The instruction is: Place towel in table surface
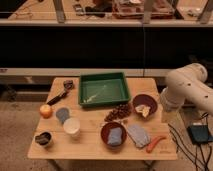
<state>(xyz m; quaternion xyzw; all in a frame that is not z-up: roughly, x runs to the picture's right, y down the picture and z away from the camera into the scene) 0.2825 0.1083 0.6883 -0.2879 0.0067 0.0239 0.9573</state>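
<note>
The towel (138, 135), pale grey and rumpled, lies on the table surface (90, 147) near the front right. It sits just right of a brown bowl (106, 131) that holds a smaller, bluer folded cloth (115, 136). My white arm (187, 92) bulks at the table's right end, its lower link hanging beside the table edge. My gripper hangs partly open at the end of that arm, well above the table and just right of the food bowl. Nothing is touching the towel.
A green tray (102, 90) stands at the back middle. There are also a brown bowl of food (144, 105), a dark cluster (119, 112), an orange-red stick (156, 142), a white cup (71, 126), a grey disc (62, 114), an orange fruit (46, 111), a small dark bowl (43, 139) and a black tool (62, 92). A black box (200, 134) with cables lies on the floor to the right.
</note>
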